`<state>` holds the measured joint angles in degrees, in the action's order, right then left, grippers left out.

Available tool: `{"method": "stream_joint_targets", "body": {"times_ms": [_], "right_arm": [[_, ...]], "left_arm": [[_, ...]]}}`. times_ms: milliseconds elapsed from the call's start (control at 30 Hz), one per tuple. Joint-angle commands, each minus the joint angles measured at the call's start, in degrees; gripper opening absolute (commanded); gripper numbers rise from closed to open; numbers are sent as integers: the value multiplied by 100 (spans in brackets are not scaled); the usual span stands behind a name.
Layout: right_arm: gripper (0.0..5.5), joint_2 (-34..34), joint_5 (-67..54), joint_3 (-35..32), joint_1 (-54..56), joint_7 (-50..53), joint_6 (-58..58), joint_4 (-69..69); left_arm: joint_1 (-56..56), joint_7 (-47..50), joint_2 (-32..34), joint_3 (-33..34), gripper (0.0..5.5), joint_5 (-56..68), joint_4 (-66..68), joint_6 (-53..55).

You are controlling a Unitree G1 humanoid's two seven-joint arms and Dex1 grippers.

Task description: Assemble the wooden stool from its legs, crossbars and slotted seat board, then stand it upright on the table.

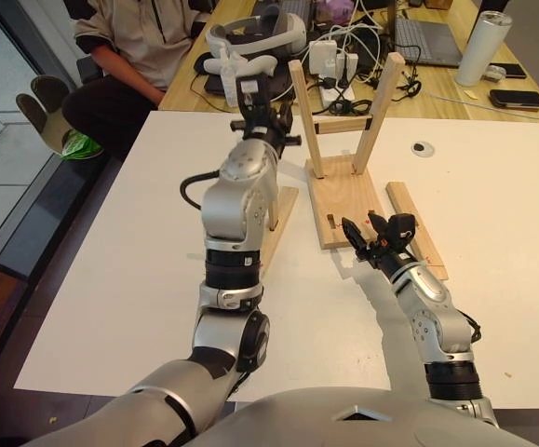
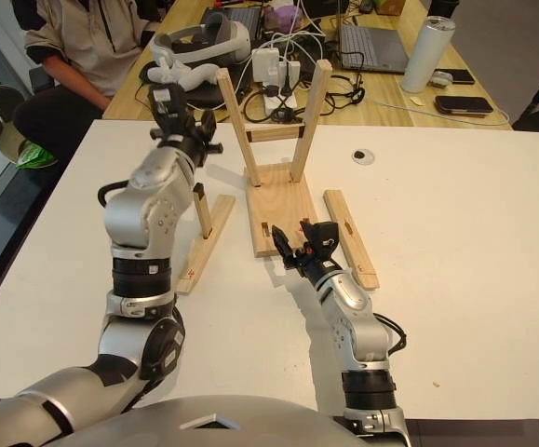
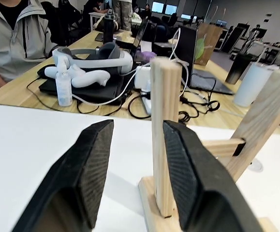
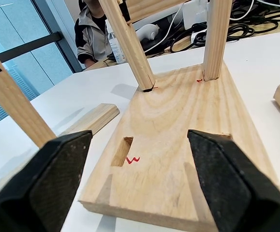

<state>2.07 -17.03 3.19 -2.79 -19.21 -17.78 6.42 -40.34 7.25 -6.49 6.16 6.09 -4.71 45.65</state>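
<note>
Left end effector [image 3: 136, 145], jaws parted partway, holding nothing, pale wooden leg [image 3: 165, 135] upright just beyond it, right end effector [image 4: 140, 145] likewise parted, empty, over near edge of slotted pale wooden seat board [image 4: 178, 111] on white worktop [image 1: 139, 233]

Seat board [image 1: 345, 207] flat, two legs [image 1: 306, 119] upright
</note>
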Motion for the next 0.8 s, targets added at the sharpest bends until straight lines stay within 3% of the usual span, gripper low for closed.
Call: {"method": "stream_joint_targets", "body": {"times_ms": [33,200,333,533,667,800], "right_arm": [[366,-23,-66,-39,12,43,-64,2],[366,-42,-103,-53,-82,58,-81,68],[366,-70,-173,-80,-115,83,-112,87],[366,-51,-282,-64,-143,58,-206,235],[366,422,-502,-23,-895,-307,-418,1335],[366,727,-661,-571,-1472,-261,-289,2108]], "left_arm": [[-425,-219,256,233,186,411,-911,826],[-74,-1116,579,737,186,1690,-2016,2931],[265,-1803,976,633,186,2427,-2594,4036],[664,-1813,1632,-332,186,2214,-2580,3992],[683,-1818,1709,-480,186,2146,-2598,3886],[838,-1751,1818,-451,186,2023,-2567,3749]]}}
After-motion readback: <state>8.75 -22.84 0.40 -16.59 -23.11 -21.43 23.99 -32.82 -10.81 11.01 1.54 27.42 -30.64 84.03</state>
